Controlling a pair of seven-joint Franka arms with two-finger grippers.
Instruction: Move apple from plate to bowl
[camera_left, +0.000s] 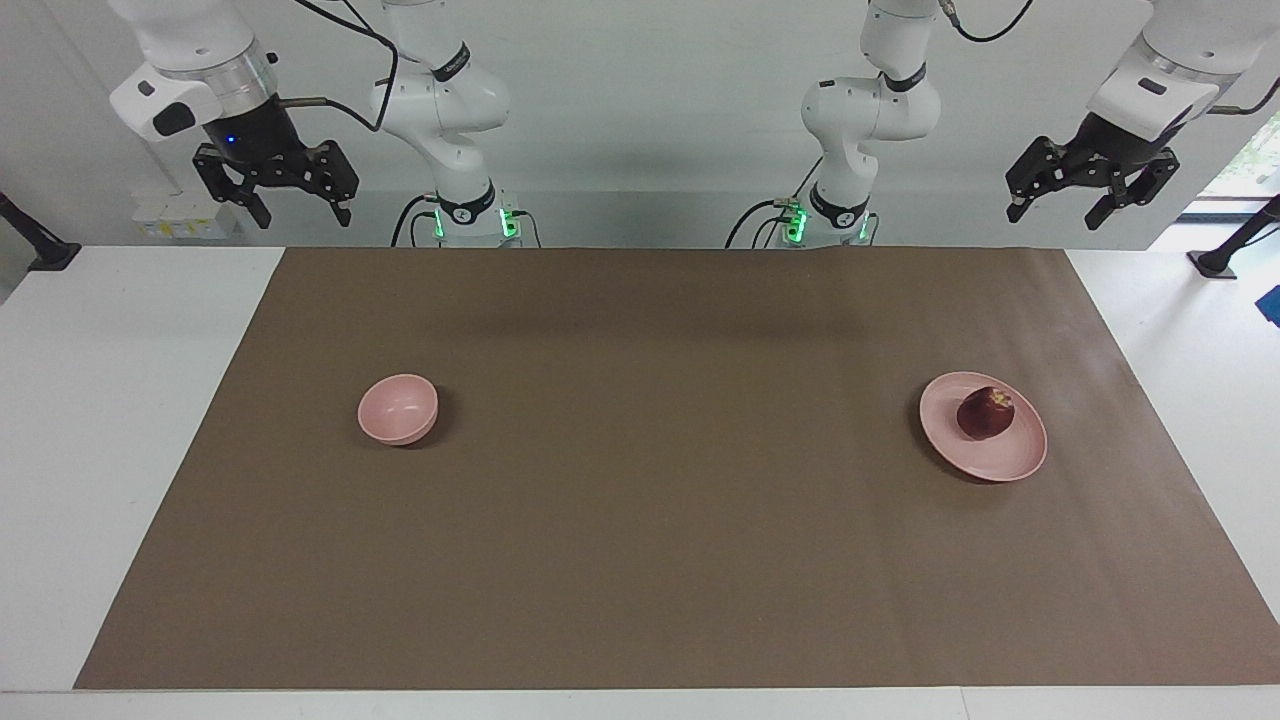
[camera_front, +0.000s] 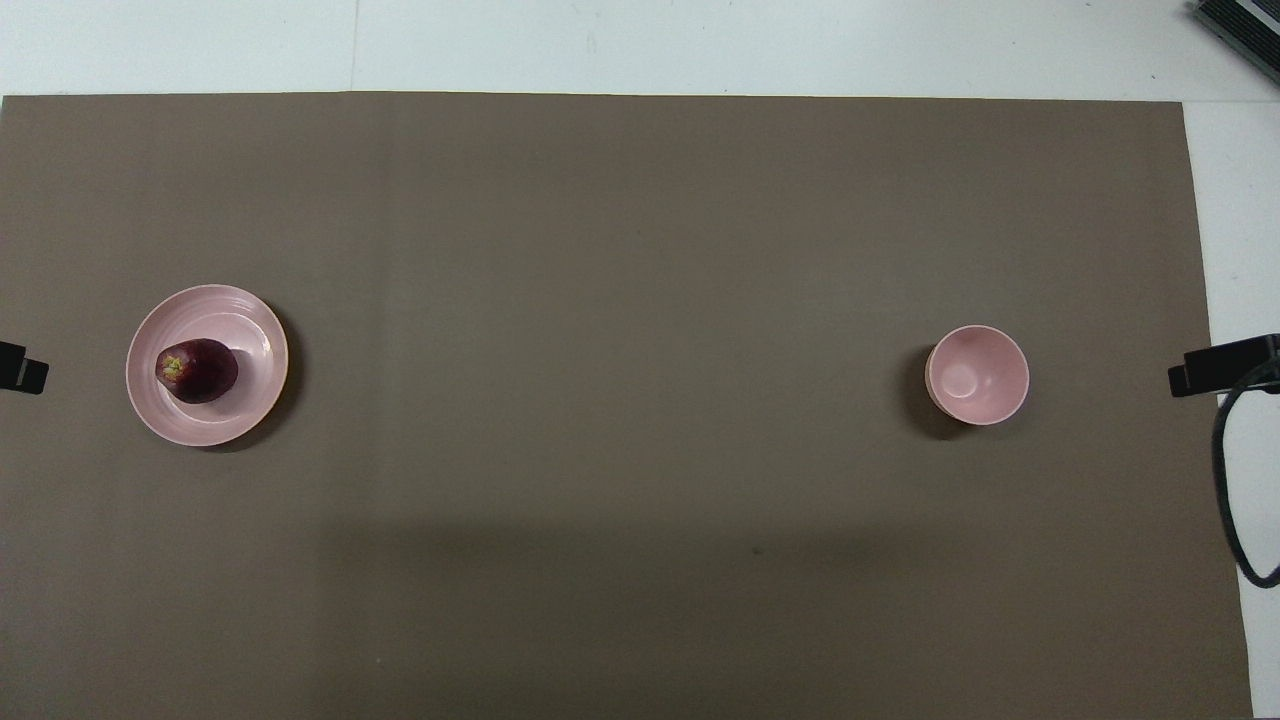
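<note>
Facing view – my grippers: my left gripper (camera_left: 1090, 200) hangs raised at the left arm's end of the table, fingers spread wide and empty; my right gripper (camera_left: 275, 195) hangs raised at the right arm's end, also spread and empty.
Facing view – fruit: the small round dark red apple (camera_left: 985, 413) sits on the wide shallow pale pink plate (camera_left: 1010, 462), toward my left arm's end.
Facing view – target: the small deep pale pink bowl (camera_left: 398, 408) stands on the brown table mat (camera_left: 640, 560), well apart from the plate, toward my right arm's end.
Overhead view – layout: apple (camera_front: 197, 371) lies off-centre on the plate (camera_front: 250, 330); bowl (camera_front: 977, 374) is empty.
Risk – grasp: the round apple may roll or squirt out if my fingers close off-centre.
Risk – plate: a low approach could nudge the light plate.
Risk – carry: the long crossing – or a handover – invites a drop, and the narrow bowl could tip.
</note>
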